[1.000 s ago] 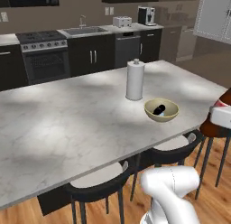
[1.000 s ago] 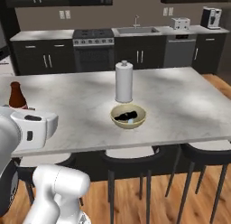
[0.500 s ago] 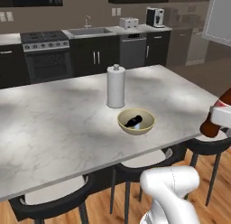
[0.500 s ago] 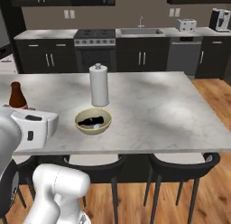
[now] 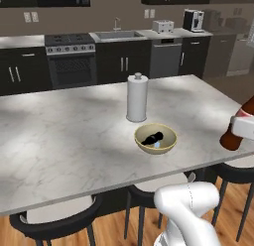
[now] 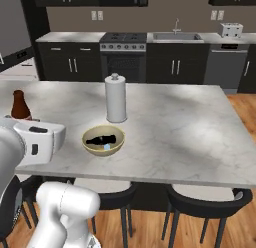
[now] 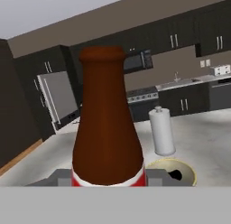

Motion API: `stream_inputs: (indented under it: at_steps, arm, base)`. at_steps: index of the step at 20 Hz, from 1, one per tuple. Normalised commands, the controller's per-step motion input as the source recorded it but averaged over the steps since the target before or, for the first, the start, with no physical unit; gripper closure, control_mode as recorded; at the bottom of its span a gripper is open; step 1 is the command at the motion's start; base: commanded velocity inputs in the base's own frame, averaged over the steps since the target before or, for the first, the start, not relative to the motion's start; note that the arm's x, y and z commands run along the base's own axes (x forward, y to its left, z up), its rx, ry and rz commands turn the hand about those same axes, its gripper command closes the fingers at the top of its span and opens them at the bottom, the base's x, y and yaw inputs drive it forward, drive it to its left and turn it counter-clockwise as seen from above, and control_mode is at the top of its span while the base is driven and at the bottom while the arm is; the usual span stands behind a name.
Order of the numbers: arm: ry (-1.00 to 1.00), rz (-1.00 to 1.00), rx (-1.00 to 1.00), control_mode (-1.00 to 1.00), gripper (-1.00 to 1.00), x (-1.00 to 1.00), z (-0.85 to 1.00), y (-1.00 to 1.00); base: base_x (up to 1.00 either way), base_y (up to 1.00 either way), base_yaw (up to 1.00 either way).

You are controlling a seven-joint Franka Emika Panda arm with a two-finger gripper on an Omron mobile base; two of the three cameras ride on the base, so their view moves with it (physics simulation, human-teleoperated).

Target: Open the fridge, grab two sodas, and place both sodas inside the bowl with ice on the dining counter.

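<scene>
The tan bowl [image 5: 156,139] near the bench's [image 5: 59,141] front edge holds a dark soda bottle [image 5: 152,138] and ice; the tool [image 7: 108,180] is clamped on the cola bottle [image 7: 107,128].

Gripper [image 7: 108,184] clamped on the cola [image 7: 107,123], jaws pressed to the label band around the middle of its body, bottle upright between them. White hand [image 6: 35,142] level and reaching sideways, wrist end hanging at the near edge of the counter [image 6: 165,132], off to the side of the bowl [image 6: 103,140], well apart from it. Forearm running back from the hand toward the base. Lower arm link [image 5: 191,210] bent below the counter edge, in front of the stools [image 5: 54,225].
</scene>
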Motion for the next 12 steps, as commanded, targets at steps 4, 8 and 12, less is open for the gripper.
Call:
stream_inputs:
  at_steps: [4, 8, 12]
  arm:
    - [0.0, 0.0, 0.0, 1.0, 1.0, 0.0, 0.0, 0.0]
    - [0.21, 0.09, -0.03, -1.0, 1.0, 0.75, -0.13, 0.01]
    - [0.37, 0.12, -0.14, -1.0, 1.0, 1.0, -0.35, 0.05]
  base:
    - [0.9, 0.0, 0.22]
    - [0.24, 0.0, 0.04]
    - [0.0, 0.0, 0.0]
